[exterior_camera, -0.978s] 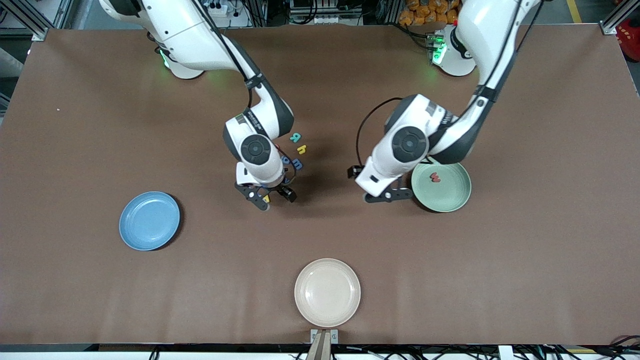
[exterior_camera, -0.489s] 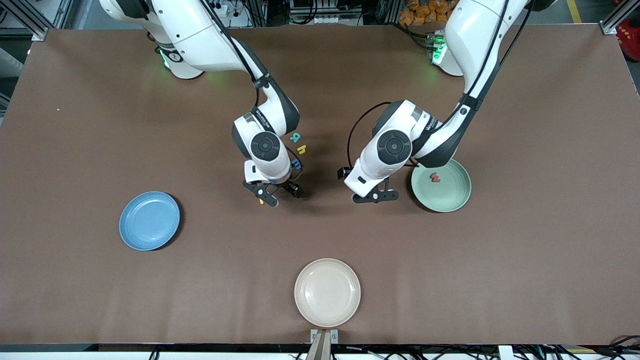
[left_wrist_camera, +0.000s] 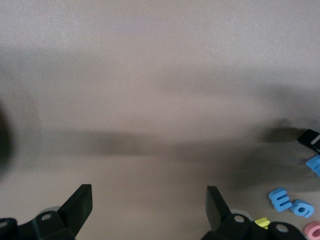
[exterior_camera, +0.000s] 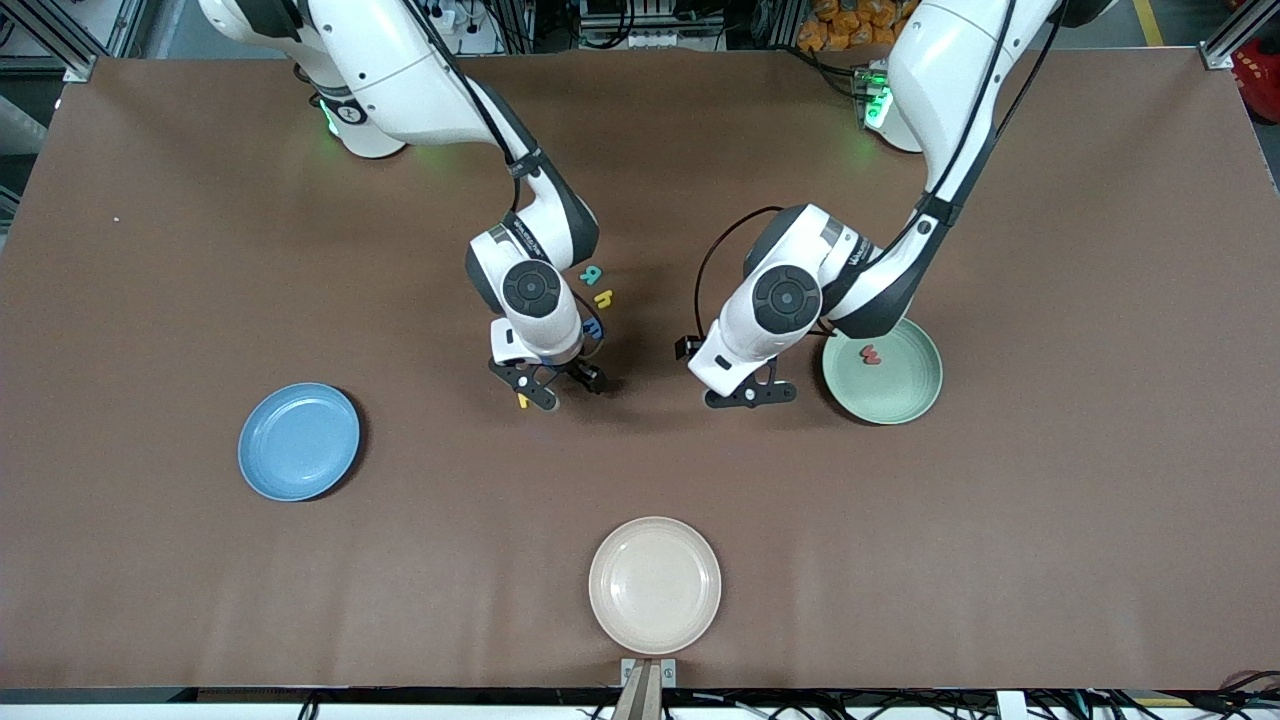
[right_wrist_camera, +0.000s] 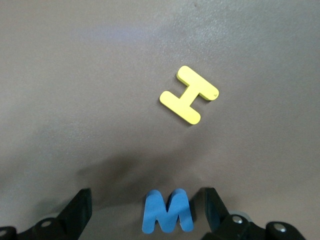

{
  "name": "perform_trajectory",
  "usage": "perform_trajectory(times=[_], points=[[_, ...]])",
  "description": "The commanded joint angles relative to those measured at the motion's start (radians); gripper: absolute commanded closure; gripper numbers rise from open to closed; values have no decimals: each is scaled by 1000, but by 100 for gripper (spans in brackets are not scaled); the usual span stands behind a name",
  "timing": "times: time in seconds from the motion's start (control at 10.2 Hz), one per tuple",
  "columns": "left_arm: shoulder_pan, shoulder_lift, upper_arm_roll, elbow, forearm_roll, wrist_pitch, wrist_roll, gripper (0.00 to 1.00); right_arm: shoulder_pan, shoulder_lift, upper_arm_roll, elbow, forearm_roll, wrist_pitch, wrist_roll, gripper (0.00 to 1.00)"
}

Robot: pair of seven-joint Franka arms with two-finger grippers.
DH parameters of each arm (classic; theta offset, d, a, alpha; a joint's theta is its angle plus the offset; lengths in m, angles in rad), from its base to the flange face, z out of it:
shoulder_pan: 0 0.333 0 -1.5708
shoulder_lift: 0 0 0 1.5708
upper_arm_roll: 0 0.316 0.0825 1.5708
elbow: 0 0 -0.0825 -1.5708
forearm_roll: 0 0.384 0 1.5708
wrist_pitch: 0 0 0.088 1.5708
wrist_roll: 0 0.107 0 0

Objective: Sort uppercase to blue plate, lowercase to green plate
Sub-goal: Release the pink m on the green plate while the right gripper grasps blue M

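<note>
Having swung our left gripper [exterior_camera: 751, 395] off the green plate [exterior_camera: 905, 396], where the red w [exterior_camera: 871, 354] now lies, we hover our right gripper [exterior_camera: 546, 386], jaws wide, over the blue M [right_wrist_camera: 167, 210] beside the yellow H [right_wrist_camera: 189, 95] on the bench [exterior_camera: 150, 300], left jaws wide too.

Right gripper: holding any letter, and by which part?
Nothing is held. The right gripper is open over the blue M, which lies on the table between its fingers.

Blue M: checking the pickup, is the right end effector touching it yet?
Apart. The right wrist view shows the blue M lying between the open fingers of the right end effector, brown table visible either side.
</note>
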Motion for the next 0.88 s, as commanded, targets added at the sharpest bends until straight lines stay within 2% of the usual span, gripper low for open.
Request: perform_trajectory(times=[0.0, 0.39, 0.49, 0.59, 0.68, 0.78], points=[[-3, 10, 1, 17, -23, 0, 6, 0, 8, -23, 0, -29, 25, 3, -13, 0], [-3, 16, 1, 17, -22, 0, -1, 0, 8, -30, 1, -44, 25, 11, -13, 0], [-3, 16, 1, 17, -22, 0, -1, 0, 8, -32, 1, -44, 25, 14, -4, 29], [-3, 18, 1, 17, -22, 0, -1, 0, 8, -35, 1, -44, 25, 14, -4, 88], [-3, 21, 1, 17, -22, 0, -2, 0, 8, -38, 1, -44, 25, 14, -4, 100], [-3, 22, 1, 17, -22, 1, -2, 0, 8, -41, 6, -44, 25, 16, -4, 100]])
